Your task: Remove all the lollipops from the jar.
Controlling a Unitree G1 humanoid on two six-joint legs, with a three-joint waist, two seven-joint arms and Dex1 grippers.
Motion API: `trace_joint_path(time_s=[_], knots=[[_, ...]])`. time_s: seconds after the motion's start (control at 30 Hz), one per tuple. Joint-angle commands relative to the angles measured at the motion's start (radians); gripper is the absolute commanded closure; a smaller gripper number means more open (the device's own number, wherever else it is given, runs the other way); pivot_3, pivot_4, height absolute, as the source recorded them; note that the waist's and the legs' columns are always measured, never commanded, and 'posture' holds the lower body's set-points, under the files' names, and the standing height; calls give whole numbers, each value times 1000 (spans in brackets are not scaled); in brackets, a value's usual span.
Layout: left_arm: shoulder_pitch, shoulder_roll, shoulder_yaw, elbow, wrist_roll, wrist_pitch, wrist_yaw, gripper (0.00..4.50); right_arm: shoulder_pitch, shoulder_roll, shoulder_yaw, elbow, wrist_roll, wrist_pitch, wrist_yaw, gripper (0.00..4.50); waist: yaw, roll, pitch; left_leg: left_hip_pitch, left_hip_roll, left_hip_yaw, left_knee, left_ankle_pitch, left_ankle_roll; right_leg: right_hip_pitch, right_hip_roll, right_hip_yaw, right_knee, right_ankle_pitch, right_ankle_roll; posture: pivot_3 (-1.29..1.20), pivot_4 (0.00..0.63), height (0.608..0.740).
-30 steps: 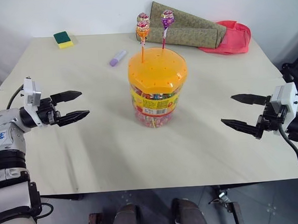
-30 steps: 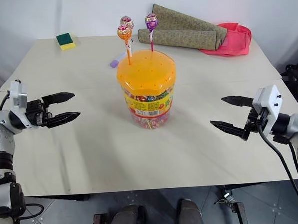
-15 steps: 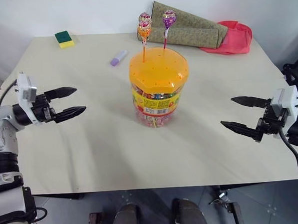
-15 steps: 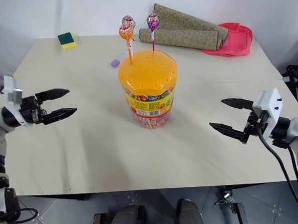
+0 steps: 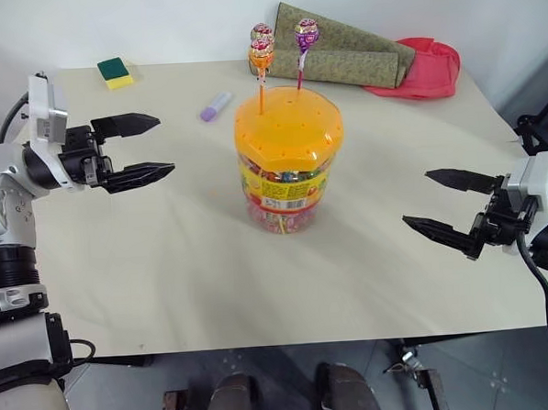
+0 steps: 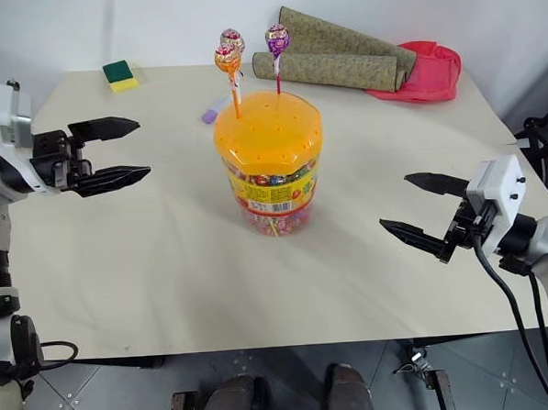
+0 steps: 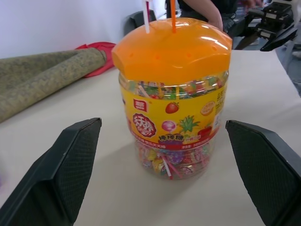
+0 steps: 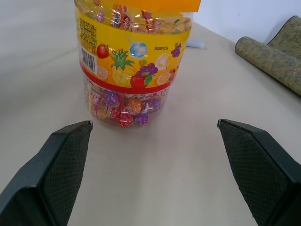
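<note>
The jar [image 5: 290, 158] stands upright mid-table, clear plastic with a yellow-red label and an orange perforated lid [image 5: 289, 129]. Three lollipops stick up from the lid's far side: an orange one [image 5: 262, 51], a pinkish-white one [image 5: 262, 31] just behind it and a purple one [image 5: 307, 33] to the right. My left gripper [image 5: 162, 145] hovers open to the left of the jar at about lid height, pointing at it, well apart. My right gripper [image 5: 418, 197] is open to the right of the jar, lower and nearer the front. Both wrist views frame the jar [image 7: 171, 94] between empty open fingers [image 8: 56, 165].
A lilac capsule-shaped piece [image 5: 216, 105] lies behind the jar to the left. A green-and-yellow sponge [image 5: 115, 72] sits at the back left. A rolled mat [image 5: 340, 55] and a red cloth [image 5: 428, 66] lie at the back right. A person's arm [image 7: 202, 9] shows beyond the table.
My left gripper has risen from low over the table to about lid height and shifted slightly toward the jar. The right gripper and the jar have stayed put.
</note>
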Motion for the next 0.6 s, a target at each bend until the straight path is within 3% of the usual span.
trace_joint_path(time_s=[0.03,0.6], knots=[[-72,-23,-18,-8,-9,3,-19,0,-3,5,-30,-28,15,-13,-11,43,6,0,0,0,0,0,0,0,0,0,0,0,0,0,0,0,150,740],[-208,-177,-112,-14,0,102,-24,0,-16,20,-23,-36,13,-19,-33,43,20,0,0,0,0,0,1,0,0,0,0,0,0,0,0,0,150,740]])
